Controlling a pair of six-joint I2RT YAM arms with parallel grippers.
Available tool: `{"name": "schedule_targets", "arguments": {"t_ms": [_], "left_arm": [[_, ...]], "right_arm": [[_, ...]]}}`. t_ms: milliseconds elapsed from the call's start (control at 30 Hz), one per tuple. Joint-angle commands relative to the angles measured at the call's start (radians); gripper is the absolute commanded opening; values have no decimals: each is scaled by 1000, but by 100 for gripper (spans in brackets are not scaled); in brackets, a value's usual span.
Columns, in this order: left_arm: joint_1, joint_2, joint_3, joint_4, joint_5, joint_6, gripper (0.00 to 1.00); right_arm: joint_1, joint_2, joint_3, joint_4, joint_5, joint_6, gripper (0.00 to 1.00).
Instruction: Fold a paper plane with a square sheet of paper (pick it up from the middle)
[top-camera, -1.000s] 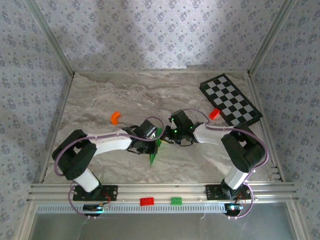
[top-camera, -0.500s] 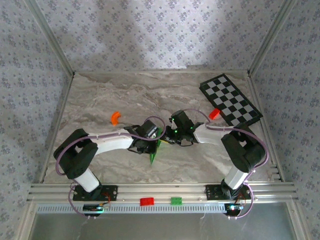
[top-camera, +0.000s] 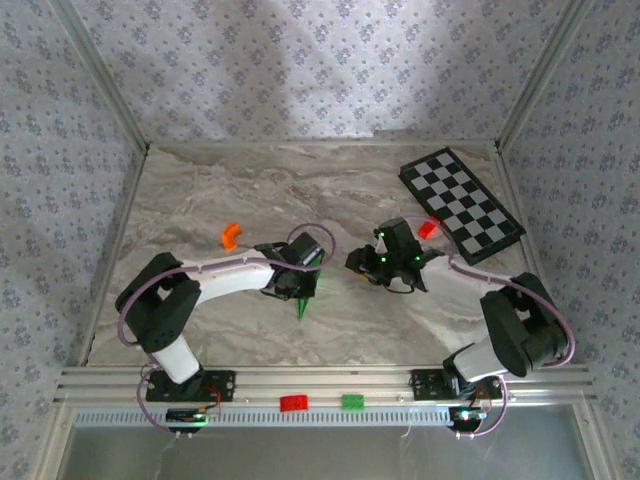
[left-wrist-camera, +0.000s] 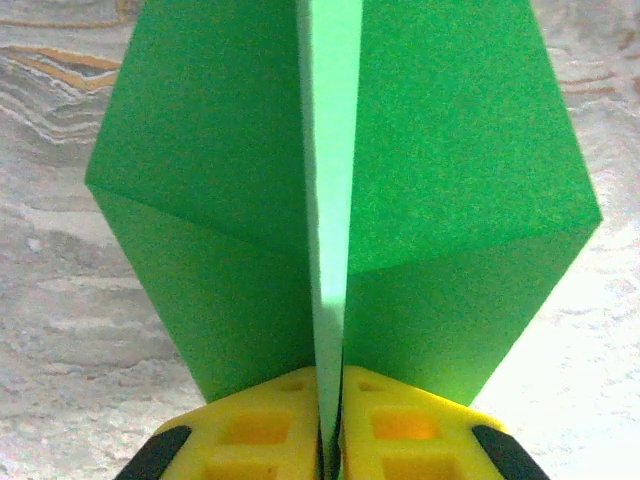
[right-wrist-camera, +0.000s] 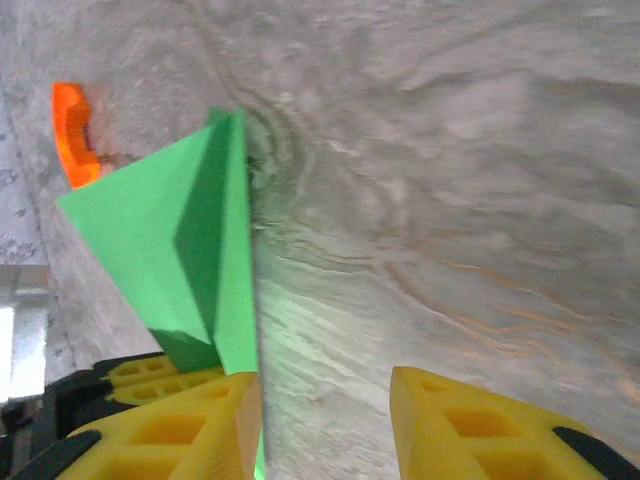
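Left wrist view: paper plane (left-wrist-camera: 440, 180), clenched at its centre crease by left fingers (left-wrist-camera: 260, 430), at the middle of the worktop (left-wrist-camera: 60, 330). Near it, right fingers (right-wrist-camera: 470, 430) released, spread apart; compared with one second ago, pulled away rightward from the plane.

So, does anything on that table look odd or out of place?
Nothing looks torn or spilled. The green paper is pinched by its centre fold in the left end effector, flaps splayed, not lying flat. An orange piece and a red brick sit loose on the table, seemingly unrelated to folding.
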Motion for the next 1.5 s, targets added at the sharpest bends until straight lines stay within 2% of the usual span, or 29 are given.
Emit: {"name": "schedule_targets", "arguments": {"t_ms": [0,200,400,700,1000,1067,1467], "left_arm": [[-8,28,41,-67,-44,-23,13],[-15,52,58,-77,-48,-30,13],[-28,69,67,-89,-62,-26,19],[-67,132,101,-164,-155,-47,21],[-88,148,95,-173,-174,-109,32],[-91,143,94,-168,-178,-125,39],[-109,112,78,-138,-185,-212,45]], "right_arm": [[-21,-43,-43,-42,17,-13,41],[-50,-74,-74,-43,14,-14,42],[-65,-73,-83,-35,5,-14,42],[-68,-70,-98,-14,-9,-9,43],[-76,-71,-113,3,-27,-12,43],[-78,-71,-117,8,-32,-11,43],[-120,-109,-131,-17,-68,-39,44]]}}
